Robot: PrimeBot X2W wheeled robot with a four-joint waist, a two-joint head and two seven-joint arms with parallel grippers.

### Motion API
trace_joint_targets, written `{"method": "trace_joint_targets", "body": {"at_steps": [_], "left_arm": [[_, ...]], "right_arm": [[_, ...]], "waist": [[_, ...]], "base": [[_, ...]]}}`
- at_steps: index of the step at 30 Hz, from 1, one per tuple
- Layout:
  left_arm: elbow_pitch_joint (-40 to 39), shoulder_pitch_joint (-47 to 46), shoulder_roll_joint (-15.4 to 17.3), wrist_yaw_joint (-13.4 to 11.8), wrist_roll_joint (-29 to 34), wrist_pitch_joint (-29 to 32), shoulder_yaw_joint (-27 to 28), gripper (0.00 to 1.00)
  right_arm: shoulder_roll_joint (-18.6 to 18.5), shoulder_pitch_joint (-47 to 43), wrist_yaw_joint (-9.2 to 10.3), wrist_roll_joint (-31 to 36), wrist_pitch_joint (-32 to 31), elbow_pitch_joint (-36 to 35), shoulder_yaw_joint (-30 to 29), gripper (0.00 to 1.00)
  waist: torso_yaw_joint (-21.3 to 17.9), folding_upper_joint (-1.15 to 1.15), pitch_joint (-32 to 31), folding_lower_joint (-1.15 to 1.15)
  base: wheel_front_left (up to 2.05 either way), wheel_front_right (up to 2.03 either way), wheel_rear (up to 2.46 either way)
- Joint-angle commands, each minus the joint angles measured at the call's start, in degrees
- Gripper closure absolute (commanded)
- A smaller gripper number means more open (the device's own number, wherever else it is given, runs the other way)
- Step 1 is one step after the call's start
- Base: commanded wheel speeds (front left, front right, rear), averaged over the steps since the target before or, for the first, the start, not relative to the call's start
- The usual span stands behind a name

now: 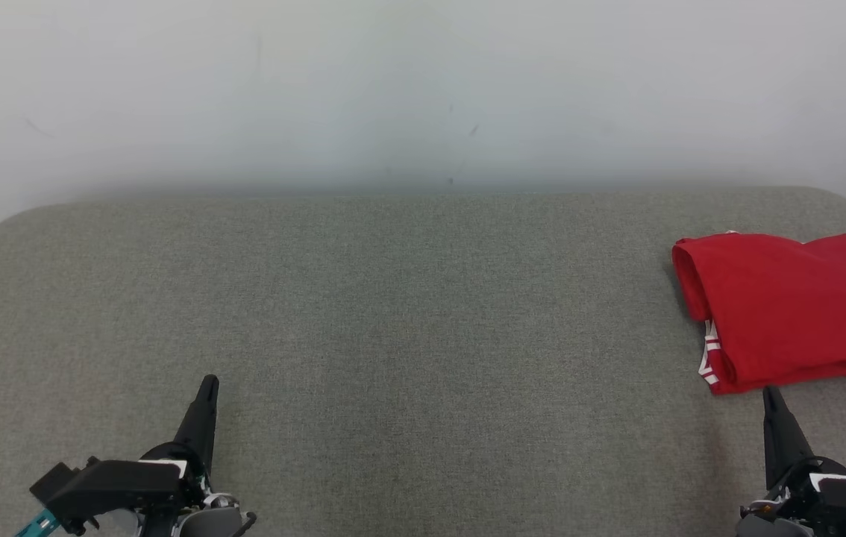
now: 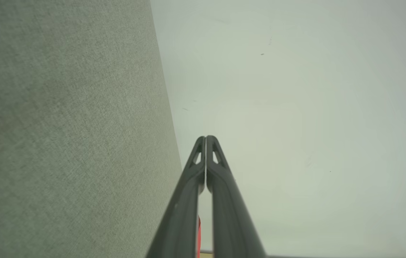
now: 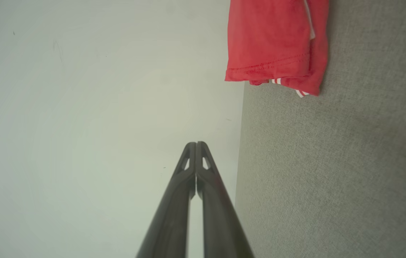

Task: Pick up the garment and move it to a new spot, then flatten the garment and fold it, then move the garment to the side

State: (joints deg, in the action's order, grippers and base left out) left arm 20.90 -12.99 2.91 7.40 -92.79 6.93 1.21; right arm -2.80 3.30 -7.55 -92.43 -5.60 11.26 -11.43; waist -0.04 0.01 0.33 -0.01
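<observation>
A red garment [image 1: 785, 306] with white-striped trim lies folded into a compact rectangle at the far right of the grey fabric surface [image 1: 393, 313]. Its hem and striped edge appear at the top of the right wrist view [image 3: 271, 39]. My right gripper [image 1: 769, 394] is shut and empty, its tips just below the garment's near edge, not touching it. My left gripper [image 1: 208, 382] is shut and empty at the lower left, far from the garment. In the wrist views the left gripper [image 2: 206, 138] and right gripper [image 3: 196, 144] have their fingers pressed together. A red sliver [image 2: 198, 233] peeks between the left fingers.
A pale wall [image 1: 423, 89] rises right behind the surface's rounded far edge. The grey surface stretches wide between the two grippers and to the left of the garment.
</observation>
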Motion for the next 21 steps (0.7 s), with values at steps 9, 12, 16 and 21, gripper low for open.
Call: {"method": "trace_joint_targets", "body": {"at_steps": [9,12,16,21], "left_arm": [[0.0,-0.4,-0.1,0.2,-0.2,0.2,0.1,1.0],[0.0,-0.4,-0.1,0.2,-0.2,0.2,0.1,1.0],[0.0,-0.4,-0.1,0.2,-0.2,0.2,0.1,1.0],[0.0,-0.4,-0.1,0.2,-0.2,0.2,0.1,1.0]], "right_arm": [[-0.2,-0.1,0.12,-0.1,-0.2,-0.2,0.0,1.0],[-0.2,-0.1,0.12,-0.1,-0.2,-0.2,0.0,1.0],[-0.2,-0.1,0.12,-0.1,-0.2,-0.2,0.0,1.0],[-0.2,-0.1,0.12,-0.1,-0.2,-0.2,0.0,1.0]], "waist": [[0.0,-0.01,0.0,0.01],[0.0,-0.01,0.0,0.01],[0.0,-0.01,0.0,0.01],[0.0,-0.01,0.0,0.01]], "base": [[0.0,0.0,0.0],[0.0,0.0,0.0],[0.0,0.0,0.0],[0.0,0.0,0.0]]}}
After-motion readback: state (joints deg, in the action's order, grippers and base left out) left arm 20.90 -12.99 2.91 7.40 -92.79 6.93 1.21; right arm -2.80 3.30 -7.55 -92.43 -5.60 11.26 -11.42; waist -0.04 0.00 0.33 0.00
